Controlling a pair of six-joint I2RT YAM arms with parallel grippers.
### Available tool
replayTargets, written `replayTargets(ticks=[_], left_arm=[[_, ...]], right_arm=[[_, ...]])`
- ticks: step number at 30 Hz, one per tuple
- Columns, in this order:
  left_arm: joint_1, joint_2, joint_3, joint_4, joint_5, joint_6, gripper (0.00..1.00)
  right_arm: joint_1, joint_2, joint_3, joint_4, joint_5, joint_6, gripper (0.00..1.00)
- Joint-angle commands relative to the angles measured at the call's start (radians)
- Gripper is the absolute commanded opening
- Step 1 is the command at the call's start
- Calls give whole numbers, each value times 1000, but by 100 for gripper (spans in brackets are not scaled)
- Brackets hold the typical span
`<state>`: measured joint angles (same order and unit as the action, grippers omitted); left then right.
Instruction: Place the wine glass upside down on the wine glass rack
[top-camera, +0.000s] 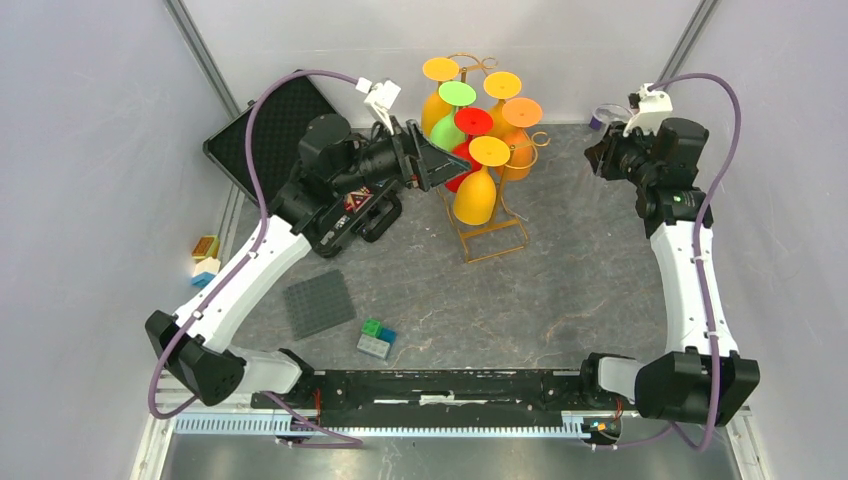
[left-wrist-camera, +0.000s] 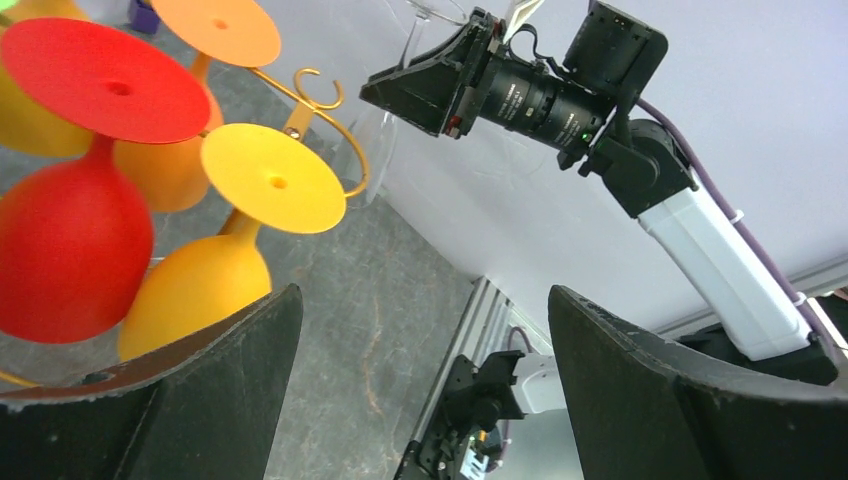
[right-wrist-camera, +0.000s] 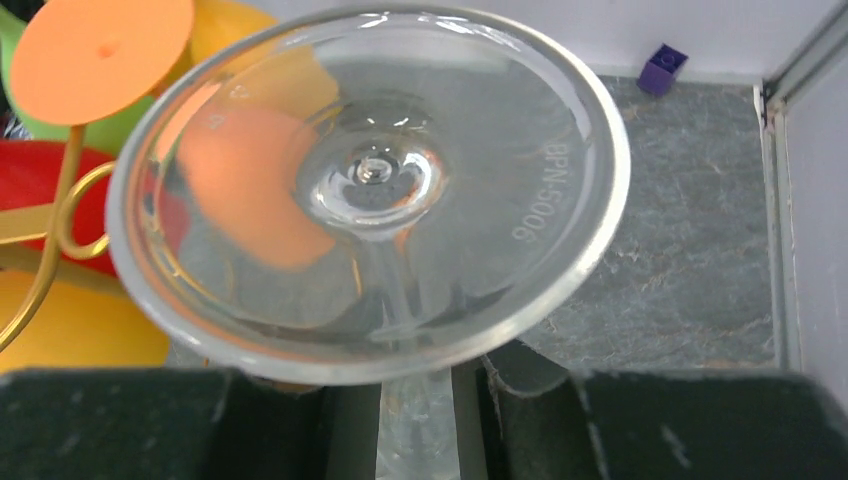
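Note:
The clear wine glass (right-wrist-camera: 370, 190) fills the right wrist view, its round foot toward the camera. My right gripper (right-wrist-camera: 415, 390) is shut on its stem. In the left wrist view the same glass (left-wrist-camera: 378, 160) hangs bowl-down from the right gripper (left-wrist-camera: 420, 85), just right of a free gold hook (left-wrist-camera: 312, 98). The gold wire wine glass rack (top-camera: 495, 242) stands at the table's middle back, and its wire (right-wrist-camera: 60, 200) shows left of the glass. My left gripper (top-camera: 428, 160) is open beside the rack's left side, with nothing between its fingers (left-wrist-camera: 210, 400).
Several coloured glasses hang upside down on the rack: red (left-wrist-camera: 70, 240), yellow (left-wrist-camera: 195, 285), orange (top-camera: 520, 135), green (top-camera: 452, 115). A black case (top-camera: 270, 125) lies at the back left. A grey baseplate (top-camera: 318, 303) and bricks (top-camera: 377, 338) lie in front, and a purple block (right-wrist-camera: 662, 68) sits by the back wall.

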<state>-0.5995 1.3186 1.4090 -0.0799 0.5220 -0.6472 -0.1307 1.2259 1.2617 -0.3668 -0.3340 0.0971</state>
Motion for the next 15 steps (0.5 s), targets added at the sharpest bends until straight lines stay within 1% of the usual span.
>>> replayTargets(ticks=[1,7,10,13,15], left_arm=[[-34,49,91,-55,-29,-65,96],[-74,97,139,-66,-57,-94,95],[-84,130,179,-86,-68,-98,94],[-97,166,242,-147,-79,-76,94],[-100,172,254,-145,-79,-78,94]], right_arm=[[18,-30,4,32,-93,-131,3],[48,-43,-15,45,-186,-213,0],[54,-76,-70,93,-229,-239,0],[60,-98,-118,132,-247,-253,0],[62,-94,-138,146,-259,-255,0]])
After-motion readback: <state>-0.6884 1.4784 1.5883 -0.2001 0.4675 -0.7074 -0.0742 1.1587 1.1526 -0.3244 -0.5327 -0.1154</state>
